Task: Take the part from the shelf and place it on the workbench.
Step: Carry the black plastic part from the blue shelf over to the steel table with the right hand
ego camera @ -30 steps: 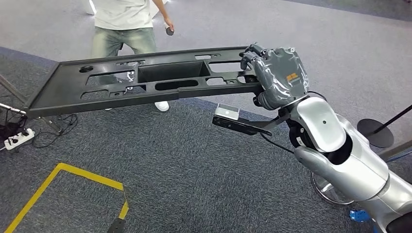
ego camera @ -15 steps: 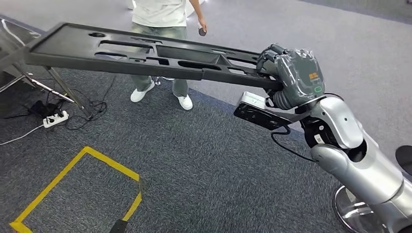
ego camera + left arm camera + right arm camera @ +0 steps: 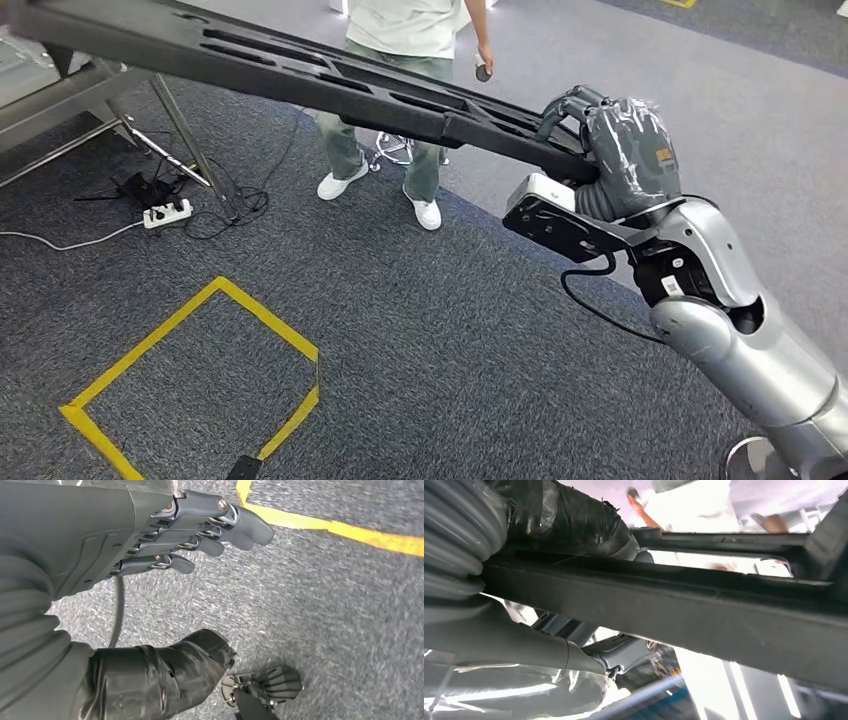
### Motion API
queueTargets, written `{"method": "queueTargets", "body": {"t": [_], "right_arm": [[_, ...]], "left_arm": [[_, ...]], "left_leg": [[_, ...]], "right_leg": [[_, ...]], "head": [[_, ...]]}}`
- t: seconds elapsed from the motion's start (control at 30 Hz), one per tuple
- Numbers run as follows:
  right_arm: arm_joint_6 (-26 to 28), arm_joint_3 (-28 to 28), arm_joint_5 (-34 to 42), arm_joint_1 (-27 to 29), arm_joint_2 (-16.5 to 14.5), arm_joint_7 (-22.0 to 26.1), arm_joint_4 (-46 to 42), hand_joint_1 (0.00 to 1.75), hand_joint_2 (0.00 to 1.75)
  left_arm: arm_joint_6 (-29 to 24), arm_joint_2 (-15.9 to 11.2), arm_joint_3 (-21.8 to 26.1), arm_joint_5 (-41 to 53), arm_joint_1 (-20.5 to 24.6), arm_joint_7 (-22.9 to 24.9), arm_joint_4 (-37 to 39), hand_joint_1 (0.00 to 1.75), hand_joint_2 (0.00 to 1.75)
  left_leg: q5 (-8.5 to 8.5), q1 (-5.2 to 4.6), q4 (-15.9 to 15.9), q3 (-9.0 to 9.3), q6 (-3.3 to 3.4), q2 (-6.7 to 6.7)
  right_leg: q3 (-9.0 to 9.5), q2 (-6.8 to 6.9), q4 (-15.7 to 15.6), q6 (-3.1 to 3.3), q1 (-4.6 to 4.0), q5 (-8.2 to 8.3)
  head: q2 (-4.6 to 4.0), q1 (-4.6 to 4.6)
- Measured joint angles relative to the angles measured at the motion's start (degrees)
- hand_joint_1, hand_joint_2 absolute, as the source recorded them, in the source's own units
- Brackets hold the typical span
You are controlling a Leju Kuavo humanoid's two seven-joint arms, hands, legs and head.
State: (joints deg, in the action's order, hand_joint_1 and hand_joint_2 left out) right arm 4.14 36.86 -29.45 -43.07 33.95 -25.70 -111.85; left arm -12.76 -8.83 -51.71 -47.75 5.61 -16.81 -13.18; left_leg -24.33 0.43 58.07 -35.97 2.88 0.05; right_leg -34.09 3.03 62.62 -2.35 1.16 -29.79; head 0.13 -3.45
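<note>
The part point(image 3: 300, 72) is a long flat black plastic panel with several cut-outs and a sunken well. My right hand point(image 3: 620, 150) grips its near end and holds it in the air, stretching away to the upper left across the head view. In the right wrist view the panel's black edge point(image 3: 674, 600) runs across the picture, with the thumb point(image 3: 574, 517) wrapped over it. My left hand point(image 3: 165, 535) hangs over the grey carpet, fingers loosely apart with nothing in them.
A person point(image 3: 405, 60) in a white shirt and jeans stands just beyond the panel, holding a small dark thing. A metal frame point(image 3: 110, 90) stands at the upper left with a power strip point(image 3: 167, 213) and cables below. Yellow floor tape point(image 3: 190, 370) marks a square.
The whole view has swung: the person and yellow square have shifted right and the metal frame has come into sight. The panel, still in my right hand, now tilts up to the upper left.
</note>
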Motion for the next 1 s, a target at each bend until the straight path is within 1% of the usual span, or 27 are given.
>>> {"method": "queueTargets", "body": {"t": [0.03,0.07,0.1,0.13,0.17,0.2,0.23,0.27,0.3,0.33,0.37,0.4,0.43,0.47,0.5,0.57,0.6,0.63,0.67,0.7,0.73,0.77,0.83,0.87,0.93,0.97,1.0], "right_arm": [[0.04,-0.09,-0.24,0.17,0.11,-0.01,-0.02,1.75,1.75],[0.08,-0.18,-0.39,0.38,0.22,-0.01,-0.03,1.75,1.75],[0.10,-0.24,-0.46,0.67,0.28,-0.01,-0.03,1.75,1.75],[0.10,-0.28,-0.48,1.00,0.32,-0.04,-0.03,1.75,1.75],[0.11,-0.31,-0.49,1.28,0.34,-0.08,-0.03,1.75,1.75],[0.12,-0.34,-0.52,1.47,0.37,-0.11,-0.03,1.75,1.75],[0.13,-0.40,-0.59,1.58,0.41,-0.15,-0.03,1.75,1.75],[0.15,-0.46,-0.65,1.65,0.44,-0.15,-0.03,1.75,1.75],[0.23,-0.52,-0.69,1.73,0.50,-0.11,-0.04,1.75,1.75],[0.37,-0.57,-0.66,1.89,0.55,-0.06,-0.04,1.75,1.75],[0.59,-0.61,-0.48,2.08,0.60,0.02,-0.04,1.75,1.75],[0.95,-0.66,-0.05,2.28,0.64,0.16,-0.04,1.75,1.75],[1.60,-0.73,0.79,2.53,0.66,0.38,-0.04,1.75,1.75],[2.72,-0.87,2.12,2.88,0.66,0.82,-0.04,1.75,1.75],[4.25,-1.11,3.86,3.32,0.66,1.46,-0.04,1.75,1.75],[7.94,-1.89,7.75,4.47,0.62,3.08,-0.05,1.75,1.75],[9.74,-2.36,9.60,5.08,0.58,3.90,-0.05,1.75,1.75],[11.50,-2.87,11.35,5.78,0.48,4.68,-0.05,1.75,1.75],[13.18,-3.41,12.99,6.52,0.34,5.43,-0.05,1.75,1.75],[14.83,-4.00,14.60,7.25,0.19,6.20,-0.05,1.75,1.75],[16.39,-4.67,16.30,7.94,0.01,7.00,-0.05,1.75,1.75],[17.70,-5.37,17.97,8.55,-0.16,7.75,-0.05,1.75,1.75],[19.78,-6.91,21.03,9.53,-0.47,9.09,-0.10,1.75,1.75],[20.46,-7.61,22.06,9.90,-0.60,9.56,-0.16,1.75,1.75],[21.52,-8.74,23.72,10.55,-0.79,10.32,-0.34,1.75,1.75],[21.99,-9.22,24.66,10.89,-0.90,10.66,-0.42,1.75,1.75],[22.47,-9.60,25.77,11.25,-1.01,11.04,-0.48,1.75,1.75]], "left_arm": [[0.00,0.00,0.00,0.00,0.12,0.01,0.00,0.00,1.75],[0.00,0.00,0.00,-0.01,0.23,0.02,0.00,0.00,1.75],[0.00,0.00,0.00,-0.01,0.28,0.03,0.00,0.00,1.75],[0.00,0.00,0.00,-0.01,0.27,0.03,0.00,0.00,1.75],[0.00,0.00,0.00,-0.02,0.25,0.04,0.00,0.00,1.75],[0.00,0.00,0.00,-0.03,0.22,0.04,0.00,0.00,1.75],[0.00,0.01,0.00,-0.04,0.22,0.04,0.00,0.00,1.75],[0.00,0.05,0.00,-0.05,0.25,0.04,0.00,0.00,1.75],[-0.01,0.08,0.00,-0.08,0.27,0.04,0.00,0.00,1.75],[-0.02,0.12,0.00,-0.09,0.28,0.05,0.00,0.00,1.75],[-0.04,0.14,0.00,-0.12,0.25,0.05,0.00,0.00,1.75],[-0.07,0.13,0.00,-0.16,0.16,0.08,0.00,0.00,1.75],[-0.08,0.12,0.00,-0.19,0.02,0.10,0.00,0.00,1.75],[-0.08,0.14,-0.01,-0.23,-0.07,0.12,0.00,0.00,1.75],[-0.08,0.15,-0.01,-0.26,-0.04,0.15,0.00,0.00,1.75],[-0.08,0.20,-0.01,-0.32,0.22,0.21,0.00,0.00,1.75],[-0.08,0.20,-0.01,-0.37,0.33,0.26,0.00,0.00,1.75],[-0.09,0.20,-0.02,-0.42,0.31,0.30,0.00,0.00,1.75],[-0.09,0.20,-0.02,-0.47,0.24,0.32,0.00,0.00,1.75],[-0.09,0.20,-0.02,-0.52,0.15,0.32,0.00,0.00,1.75],[-0.09,0.20,-0.02,-0.57,0.09,0.29,0.00,0.00,1.75],[-0.09,0.20,-0.02,-0.60,0.09,0.24,0.00,0.00,1.75],[-0.09,0.21,-0.02,-0.64,0.21,0.13,0.00,0.00,1.75],[-0.09,0.22,-0.02,-0.66,0.24,0.08,0.00,0.00,1.75],[-0.09,0.21,-0.02,-0.71,0.14,0.01,0.01,0.00,1.75],[-0.10,0.20,-0.02,-0.72,0.05,-0.04,0.01,0.00,1.75],[-0.11,0.20,-0.02,-0.72,0.01,-0.05,0.01,0.00,1.75]], "left_leg": [[-0.07,-0.04,0.00,0.10,0.22,-0.54],[-0.13,-0.10,0.02,0.15,0.37,-1.15],[-0.19,-0.18,0.07,0.21,0.47,-1.83],[-0.25,-0.26,0.14,0.28,0.53,-2.57],[-0.33,-0.34,0.26,0.35,0.56,-3.33],[-0.44,-0.37,0.41,0.43,0.54,-4.11],[-0.57,-0.38,0.57,0.48,0.47,-4.87],[-0.68,-0.42,0.75,0.38,0.33,-5.58],[-0.73,-0.36,0.88,0.20,0.13,-6.21],[-0.71,-0.23,0.94,-0.04,-0.13,-6.80],[-0.62,-0.07,0.90,-0.27,-0.44,-7.41],[-0.52,0.09,0.77,-0.39,-0.79,-8.03],[-0.56,0.13,0.77,-0.48,-1.12,-7.95],[-0.99,0.01,1.31,-0.76,-1.45,-6.88],[-1.94,-0.12,2.84,-1.51,-1.74,-5.23],[-5.11,-0.10,9.17,-4.68,-2.24,-1.76],[-6.54,0.04,12.89,-6.66,-2.47,-1.12],[-7.20,0.19,15.57,-8.14,-2.68,-0.86],[-6.87,0.32,16.36,-8.67,-2.87,-0.74],[-5.55,0.42,14.87,-8.00,-3.01,-0.53],[-3.59,0.50,11.43,-6.23,-3.10,-0.09],[-1.96,0.48,7.17,-4.04,-3.11,0.92],[-0.29,0.20,1.40,-0.97,-2.61,2.66],[-0.37,0.02,0.54,-0.58,-2.23,2.99],[-0.41,-0.08,0.62,-0.63,-1.39,1.94],[-0.39,0.01,0.45,-0.48,-1.04,1.36],[-0.33,0.10,0.27,-0.26,-0.69,0.83]], "right_leg": [[-1.92,-1.44,3.91,0.04,-0.03,-1.73],[-4.22,-2.22,8.12,0.10,-0.11,-3.28],[-6.22,-2.60,11.37,0.15,-0.18,-4.08],[-7.45,-2.79,12.90,0.27,-0.21,-3.86],[-7.53,-2.90,12.04,0.46,-0.22,-2.46],[-6.53,-3.21,9.03,0.71,-0.22,-0.19],[-4.92,-4.13,4.78,1.02,-0.22,2.18],[-3.30,-5.53,0.91,1.28,-0.15,3.83],[-2.09,-6.68,-1.85,1.40,-0.10,4.79],[-1.47,-7.47,-3.25,1.46,-0.15,4.99],[-1.25,-7.49,-3.49,1.48,-0.22,4.85],[-1.12,-6.84,-3.69,1.57,-0.29,4.92],[-0.87,-6.15,-4.00,1.78,-0.23,4.99],[-0.55,-5.45,-4.38,2.07,-0.08,5.06],[-0.22,-4.68,-4.77,2.35,0.05,5.15],[0.19,-3.13,-5.08,2.76,0.02,5.05],[0.27,-2.33,-5.07,2.84,-0.04,4.93],[0.35,-1.56,-5.05,2.85,-0.05,4.79],[0.45,-0.82,-5.04,2.78,-0.02,4.65],[0.60,-0.13,-5.00,2.65,0.04,4.49],[0.80,0.54,-4.93,2.45,0.12,4.29],[1.04,1.16,-4.84,2.18,0.13,4.05],[1.38,2.20,-4.63,1.50,-0.18,3.56],[1.50,2.65,-4.59,1.18,-0.38,3.39],[1.85,3.47,-4.73,0.57,-0.42,3.17],[1.99,3.10,-4.55,0.25,-0.26,2.85],[1.78,2.06,-3.71,-0.01,-0.04,2.13]], "head": [[0.00,0.17],[0.00,0.29],[0.00,0.36],[0.00,0.37],[0.00,0.38],[0.00,0.39],[0.00,0.39],[0.00,0.33],[0.00,0.25],[0.00,0.19],[0.00,0.13],[0.00,0.15],[0.00,0.16],[0.00,0.03],[0.00,-0.08],[0.00,-0.32],[0.00,-0.31],[0.00,-0.33],[0.00,-0.33],[0.00,-0.33],[0.00,-0.35],[0.00,-0.34],[0.00,-0.31],[0.00,-0.24],[0.00,-0.12],[0.00,-0.08],[0.00,-0.05]]}}
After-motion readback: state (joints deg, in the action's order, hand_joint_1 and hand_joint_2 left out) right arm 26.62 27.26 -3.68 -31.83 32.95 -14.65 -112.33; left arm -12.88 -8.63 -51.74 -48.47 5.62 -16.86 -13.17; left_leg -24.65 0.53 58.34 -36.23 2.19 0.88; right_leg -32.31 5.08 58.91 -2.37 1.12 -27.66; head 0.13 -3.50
